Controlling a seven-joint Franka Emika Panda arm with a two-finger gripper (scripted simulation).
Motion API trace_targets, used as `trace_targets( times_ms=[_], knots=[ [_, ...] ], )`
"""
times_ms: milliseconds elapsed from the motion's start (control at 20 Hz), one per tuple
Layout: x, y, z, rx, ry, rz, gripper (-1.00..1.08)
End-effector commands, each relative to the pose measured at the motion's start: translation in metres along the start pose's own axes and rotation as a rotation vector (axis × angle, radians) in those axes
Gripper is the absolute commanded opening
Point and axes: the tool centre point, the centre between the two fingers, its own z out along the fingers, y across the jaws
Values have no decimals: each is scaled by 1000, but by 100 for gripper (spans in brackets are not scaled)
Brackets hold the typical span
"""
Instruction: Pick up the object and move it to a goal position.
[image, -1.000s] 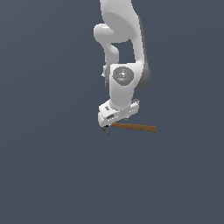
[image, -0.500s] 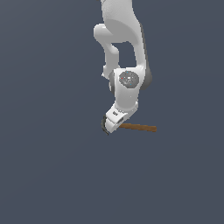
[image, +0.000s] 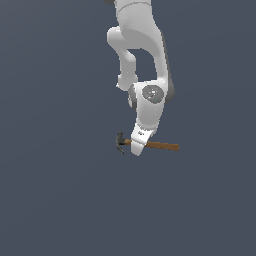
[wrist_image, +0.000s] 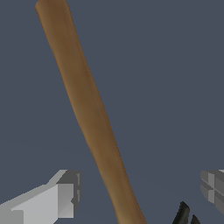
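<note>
Hammer lies flat on plain dark grey-blue ground, handle approx. horizontal in exterior view: dark grey claw head at that view's left, slim brown wooden handle running off to its right, free end well clear of the arm. White Panda arm comes down from top of exterior view, wrist bent, hand tilted over the hammer; gripper sits at the handle just beside the head, covering a short stretch of wood there. Head pokes out past the hand on exterior view's left, claw tips curving down. Wrist view: handle runs lengthwise through the gap between the two fingers, one light grey finger on one side, the other finger only partly in frame on the far side. Jaws apart, wide; clear ground visible betw. each finger and the wood, so no contact w/ handle in this view. Handle lies closer to the fully visible finger than to the other. Dark claw points show at frame edge near the handle's head end. Whether fingertips touch the ground: can't tell from either view. Nothing else on the ground in either view.
</note>
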Motion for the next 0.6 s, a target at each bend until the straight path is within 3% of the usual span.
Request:
trace_targets(
  times_ms=[0, 550],
  knots=[
    [4, -3, 3, -4, 5, -65, 100],
    [12, -10, 11, -12, 15, -205, 100]
  ],
)
